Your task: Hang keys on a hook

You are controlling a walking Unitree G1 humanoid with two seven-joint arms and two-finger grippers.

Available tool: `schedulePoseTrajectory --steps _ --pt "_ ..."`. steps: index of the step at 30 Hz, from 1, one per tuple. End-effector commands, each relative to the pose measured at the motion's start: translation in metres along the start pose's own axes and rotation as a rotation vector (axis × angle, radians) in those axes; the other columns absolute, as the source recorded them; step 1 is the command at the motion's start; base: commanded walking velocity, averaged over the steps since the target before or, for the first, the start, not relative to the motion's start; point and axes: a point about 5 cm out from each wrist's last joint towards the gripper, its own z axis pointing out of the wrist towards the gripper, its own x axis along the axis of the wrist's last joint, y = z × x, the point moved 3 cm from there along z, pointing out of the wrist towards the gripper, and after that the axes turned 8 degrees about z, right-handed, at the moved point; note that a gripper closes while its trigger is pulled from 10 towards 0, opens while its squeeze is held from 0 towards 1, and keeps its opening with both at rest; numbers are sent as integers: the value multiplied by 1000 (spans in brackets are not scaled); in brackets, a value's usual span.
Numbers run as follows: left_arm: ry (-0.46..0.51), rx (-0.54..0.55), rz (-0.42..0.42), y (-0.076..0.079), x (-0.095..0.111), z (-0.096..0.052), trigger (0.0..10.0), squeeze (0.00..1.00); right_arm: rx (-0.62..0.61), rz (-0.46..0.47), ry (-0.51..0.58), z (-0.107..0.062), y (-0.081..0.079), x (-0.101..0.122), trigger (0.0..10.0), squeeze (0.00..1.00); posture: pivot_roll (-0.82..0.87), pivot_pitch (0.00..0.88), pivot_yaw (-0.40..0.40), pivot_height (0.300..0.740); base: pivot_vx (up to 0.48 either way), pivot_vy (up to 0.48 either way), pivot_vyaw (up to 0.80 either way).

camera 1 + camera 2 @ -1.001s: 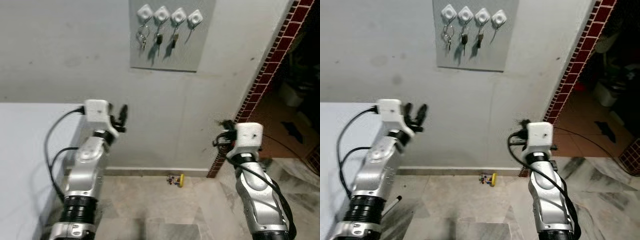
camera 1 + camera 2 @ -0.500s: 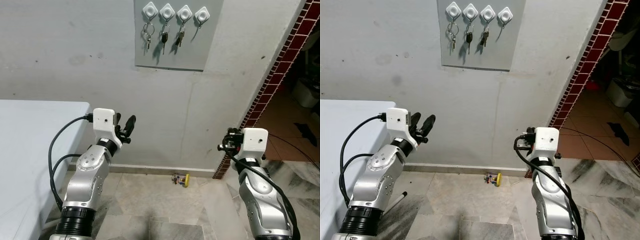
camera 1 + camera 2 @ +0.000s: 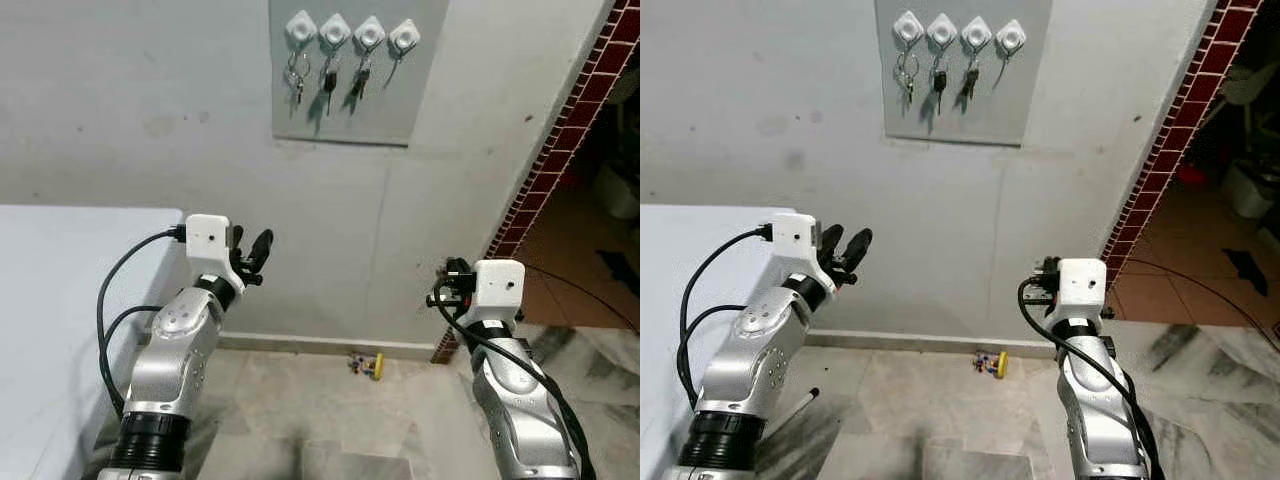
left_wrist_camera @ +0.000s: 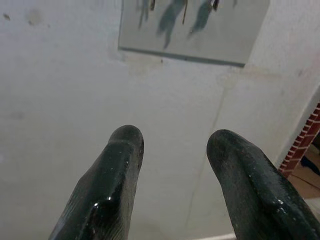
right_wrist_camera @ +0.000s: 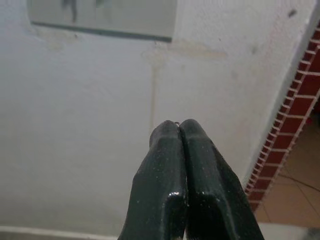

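Note:
A grey panel (image 3: 345, 110) high on the wall carries a row of white hooks (image 3: 334, 29). Bunches of keys (image 3: 327, 76) hang from the left three, and the rightmost hook (image 3: 403, 38) is empty. My left gripper (image 3: 250, 252) is raised at chest height below and left of the panel, open, with nothing between its fingers (image 4: 120, 165). My right gripper (image 3: 445, 284) is held up further right, facing the wall; its fingers (image 5: 170, 150) are pressed shut. A tiny glint sits at their tips, too small to identify.
A small bunch with a yellow piece (image 3: 367, 365) lies on the tiled floor at the foot of the wall. A white table (image 3: 60, 300) stands at my left. A red brick edge (image 3: 560, 130) borders an opening into another room on the right.
The view has shifted a little, so the panel sits slightly differently in the picture. Both arms hold much the same raised pose; the left gripper stays open and the right stays shut.

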Motion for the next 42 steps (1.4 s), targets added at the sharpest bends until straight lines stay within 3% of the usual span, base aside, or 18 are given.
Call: schedulePoseTrajectory --steps 1,42 --pt "0 -8 14 0 3 0 10000 0 17 1 39 2 -4 10 10000 0 -122 0 -35 740 292 0 0" --pt "-4 -52 35 10 3 3 10000 0 31 19 5 2 -6 5 10000 0 -132 0 -37 740 386 0 -17"
